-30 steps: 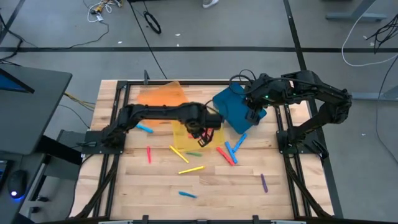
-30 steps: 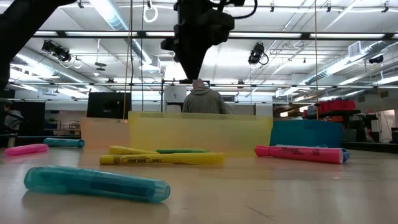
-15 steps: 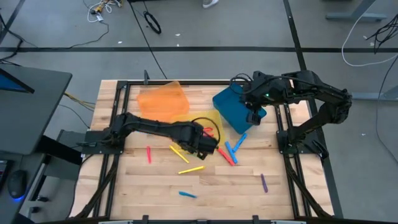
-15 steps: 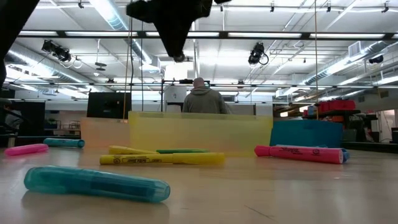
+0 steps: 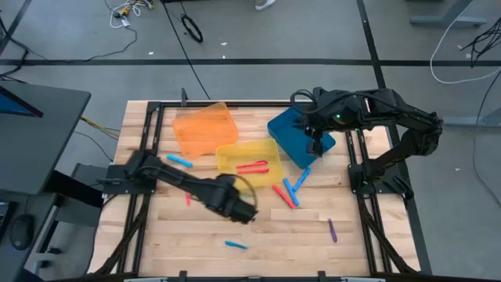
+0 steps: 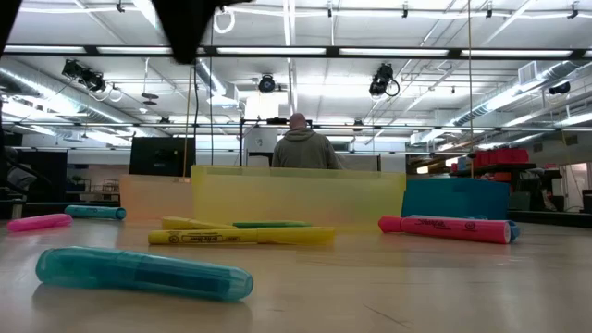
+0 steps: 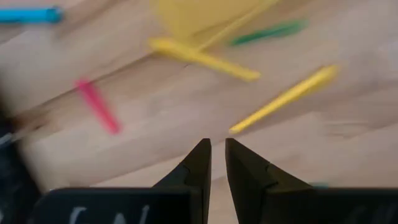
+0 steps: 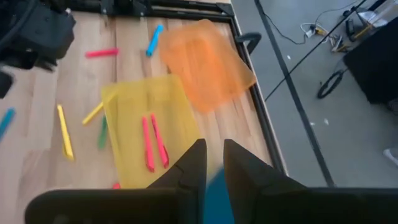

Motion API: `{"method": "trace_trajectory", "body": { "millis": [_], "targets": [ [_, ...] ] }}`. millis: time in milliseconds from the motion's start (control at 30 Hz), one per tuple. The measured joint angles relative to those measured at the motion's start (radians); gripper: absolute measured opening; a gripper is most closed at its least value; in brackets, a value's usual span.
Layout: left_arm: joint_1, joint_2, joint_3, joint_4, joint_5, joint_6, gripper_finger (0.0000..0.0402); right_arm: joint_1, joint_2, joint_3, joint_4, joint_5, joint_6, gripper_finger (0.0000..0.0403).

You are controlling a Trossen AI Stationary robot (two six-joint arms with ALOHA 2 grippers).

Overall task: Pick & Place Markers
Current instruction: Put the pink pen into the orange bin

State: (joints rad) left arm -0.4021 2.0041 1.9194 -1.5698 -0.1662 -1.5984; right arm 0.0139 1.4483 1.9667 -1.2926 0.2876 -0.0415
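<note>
Left side of the tabletop [image 5: 313, 251]: a pink marker [image 5: 187, 199] and a blue marker [image 5: 180, 160] lie loose beside the left arm. The orange bin [image 5: 202, 128] sits at the far left and appears empty.

Centre: the left gripper [image 5: 244, 213] hangs over the front-centre boards. In the left wrist view its jaws stand nearly together with only a thin gap, holding nothing. Ahead of it lie two yellow markers [image 7: 202, 57] and a green marker [image 7: 267, 31]; one yellow marker [image 7: 287, 98] ends just beyond the fingertips. A teal marker [image 5: 236, 244] lies nearer the front edge. The yellow bin [image 5: 227, 157] holds two red markers [image 5: 253, 167].

Step in hand, as judged: reach for the next loose marker, most likely the pink one at the left. The next move calls for spreading the jaws, squaring them across the marker's short axis, then lowering to the wood.

Right of centre: a cluster of red and blue markers [image 5: 290, 189] lies in front of the blue bin [image 5: 283, 133]. A purple marker [image 5: 332, 229] lies apart, toward the front right.

Right side: the right gripper [image 5: 315, 143] waits above the blue bin, jaws close together and empty.
</note>
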Motion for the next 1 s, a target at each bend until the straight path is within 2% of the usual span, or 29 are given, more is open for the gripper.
{"method": "trace_trajectory", "body": {
  "millis": [167, 367, 467, 600, 800, 1000],
  "targets": [
    [-0.034, -0.199, -0.301, 0.036, 0.036, -0.093, 0.0046, 0.0, 0.003, 0.0, 0.029, -0.02, 0.068, 0.0056],
    [0.007, -0.461, -0.617, 0.197, 0.063, -0.173, 0.0035, 0.0, 0.03, 0.0, 0.061, -0.019, 0.206, 0.0056],
    [0.002, -0.578, -0.75, 0.251, 0.042, -0.26, 0.0034, 0.0, 0.045, 0.0, 0.064, -0.02, 0.285, 0.0056],
    [-0.011, -0.709, -0.92, 0.383, 0.013, -0.28, 0.0037, 0.009, 0.067, 0.0, 0.063, -0.02, 0.415, 0.0056],
    [-0.006, -0.779, -1.136, 0.56, 0.069, -0.303, 0.0057, 0.034, 0.098, 0.0, 0.076, -0.022, 0.518, 0.0056],
    [-0.004, -0.774, -1.255, 0.699, 0.092, -0.302, 0.0105, 0.037, 0.128, 0.0, 0.106, -0.022, 0.581, 0.0056]
  ]
}}
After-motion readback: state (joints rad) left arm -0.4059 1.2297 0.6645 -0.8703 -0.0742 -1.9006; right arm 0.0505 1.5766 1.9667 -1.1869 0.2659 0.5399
